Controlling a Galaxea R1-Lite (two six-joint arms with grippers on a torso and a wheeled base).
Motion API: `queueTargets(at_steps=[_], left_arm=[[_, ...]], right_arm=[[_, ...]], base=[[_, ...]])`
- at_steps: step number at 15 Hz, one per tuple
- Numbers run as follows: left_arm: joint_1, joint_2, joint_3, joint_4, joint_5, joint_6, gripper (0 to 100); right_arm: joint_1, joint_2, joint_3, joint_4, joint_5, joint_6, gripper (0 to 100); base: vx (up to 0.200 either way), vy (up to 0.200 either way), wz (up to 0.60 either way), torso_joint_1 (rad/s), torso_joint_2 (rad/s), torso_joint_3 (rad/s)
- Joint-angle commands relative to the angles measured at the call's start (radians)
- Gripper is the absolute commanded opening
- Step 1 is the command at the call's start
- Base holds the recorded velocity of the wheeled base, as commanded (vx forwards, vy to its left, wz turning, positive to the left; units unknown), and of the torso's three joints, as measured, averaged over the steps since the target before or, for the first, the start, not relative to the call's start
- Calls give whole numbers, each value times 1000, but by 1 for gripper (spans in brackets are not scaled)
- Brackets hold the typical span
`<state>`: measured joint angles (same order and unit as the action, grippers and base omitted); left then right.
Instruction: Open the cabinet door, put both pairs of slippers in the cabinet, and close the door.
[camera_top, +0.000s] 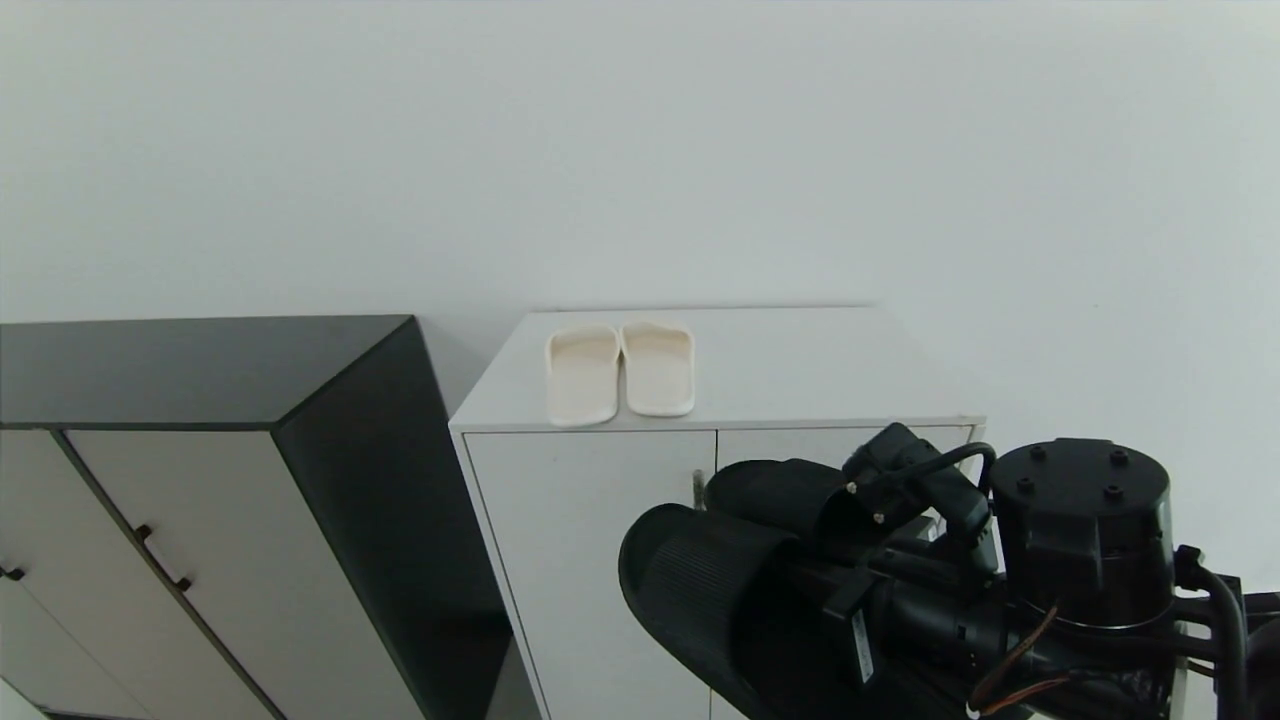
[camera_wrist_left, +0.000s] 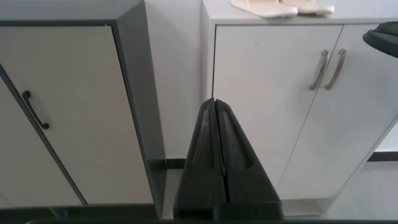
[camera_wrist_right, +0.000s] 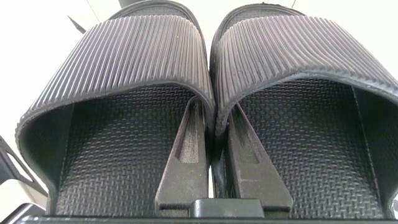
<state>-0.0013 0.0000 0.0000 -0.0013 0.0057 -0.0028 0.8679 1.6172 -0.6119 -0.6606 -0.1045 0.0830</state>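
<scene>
A pair of cream slippers (camera_top: 620, 370) lies on top of the white cabinet (camera_top: 760, 375), toward its left side; the pair's front edge (camera_wrist_left: 283, 7) shows in the left wrist view. The cabinet's two doors (camera_wrist_left: 273, 93) are closed, with metal handles (camera_wrist_left: 328, 68) side by side. My right gripper (camera_wrist_right: 214, 134) is shut on a pair of black slippers (camera_wrist_right: 149, 68), one finger inside each, pinching their inner walls together. It holds the black slippers (camera_top: 720, 570) in front of the cabinet's right door. My left gripper (camera_wrist_left: 216, 106) is shut with nothing in it, facing the cabinet's left door.
A black-framed cabinet (camera_top: 200, 370) with pale doors and dark handles (camera_wrist_left: 35, 110) stands to the left of the white one, with a narrow gap between them. A plain white wall (camera_top: 640, 150) rises behind both.
</scene>
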Motion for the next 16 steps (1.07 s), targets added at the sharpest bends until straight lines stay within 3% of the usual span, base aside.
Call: queueTargets(at_steps=[1, 16], left_arm=[[0, 0, 0, 0, 0, 0, 0], [0, 0, 0, 0, 0, 3, 0]], right_arm=[[0, 0, 0, -1, 0, 0, 0], [13, 10, 11, -1, 2, 0, 0]], base=[[0, 0, 0, -232, 554, 320], [0, 0, 0, -179, 498, 321]])
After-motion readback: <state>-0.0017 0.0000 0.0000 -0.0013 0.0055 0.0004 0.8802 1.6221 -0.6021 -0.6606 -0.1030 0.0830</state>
